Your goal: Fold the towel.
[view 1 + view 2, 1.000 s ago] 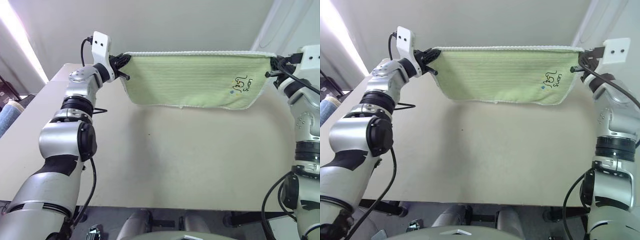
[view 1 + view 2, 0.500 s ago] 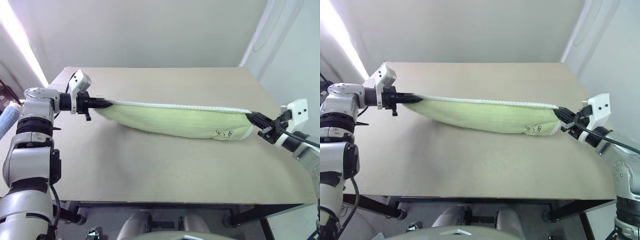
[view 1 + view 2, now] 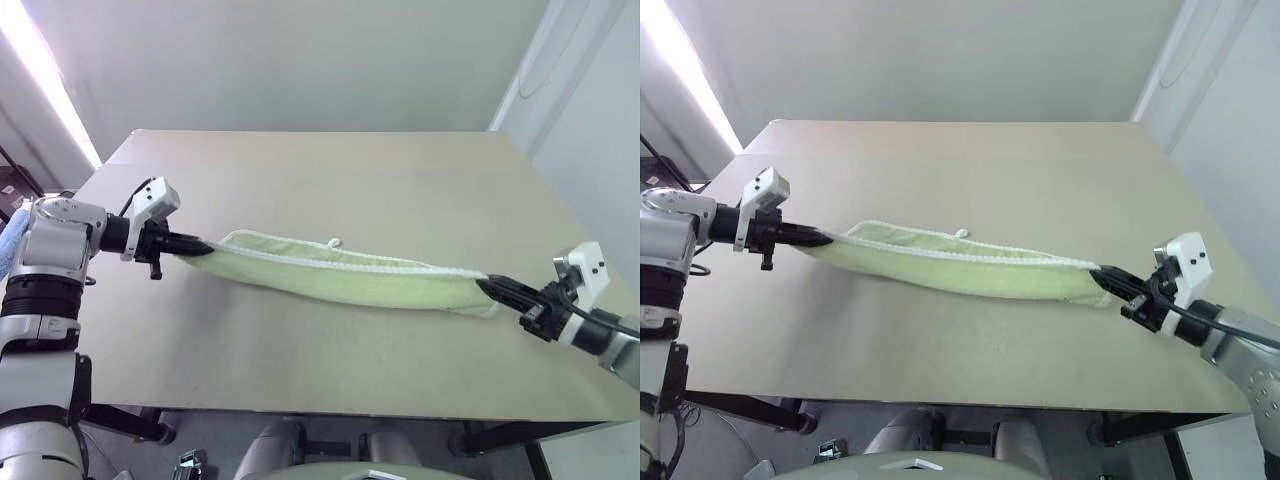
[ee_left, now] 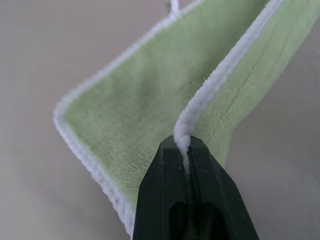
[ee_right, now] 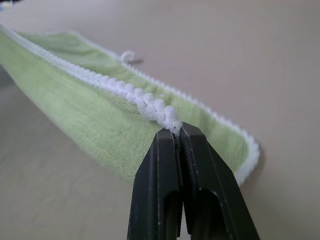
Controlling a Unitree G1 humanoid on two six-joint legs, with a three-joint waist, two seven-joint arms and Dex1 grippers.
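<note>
Silver-grey arm segments with black joint bands are showing on both sides — each wrist is wearing a white camera block with two dark dots, trailing black cables, ending in tapered black fingers (image 4: 190,200).

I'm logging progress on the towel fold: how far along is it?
Done: the towel is gripped at both ends, left tool and right tool each shut on its white edging. In hand: it is stretched between them, its lower part resting on the table, the held edge above. Left: laying that edge down to complete the fold, then letting go.
</note>
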